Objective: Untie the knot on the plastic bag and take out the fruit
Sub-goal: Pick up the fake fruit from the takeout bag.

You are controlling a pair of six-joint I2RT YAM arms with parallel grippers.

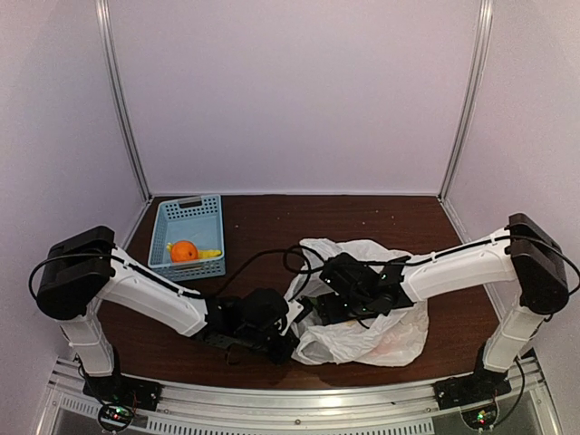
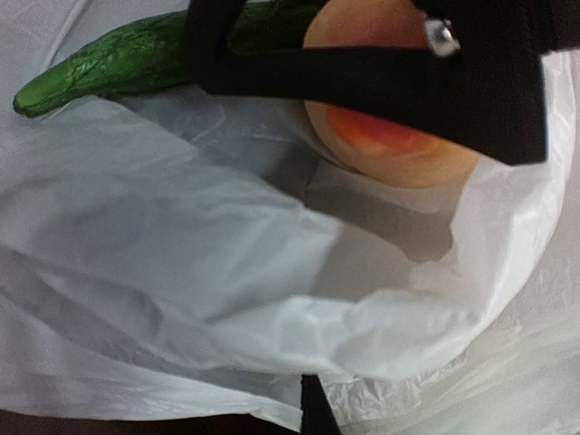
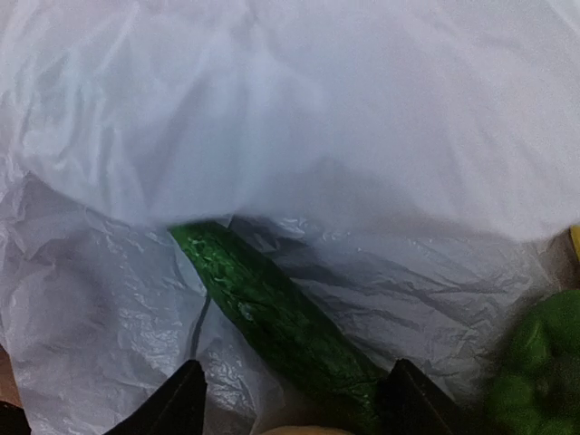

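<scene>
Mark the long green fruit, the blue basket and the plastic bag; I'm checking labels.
long green fruit [image 3: 272,317], right wrist view, middle of its body
blue basket [image 1: 160,237], top view, left wall
plastic bag [image 1: 362,349], top view, near side

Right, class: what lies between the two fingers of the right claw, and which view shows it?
The peach, lying on the white plastic bag, between the fingers of the open right claw. The right wrist view shows it.

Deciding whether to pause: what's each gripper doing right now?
Left gripper: shut, apparently pinching the plastic bag edge.
Right gripper: open, straddling the peach inside the bag.
</scene>
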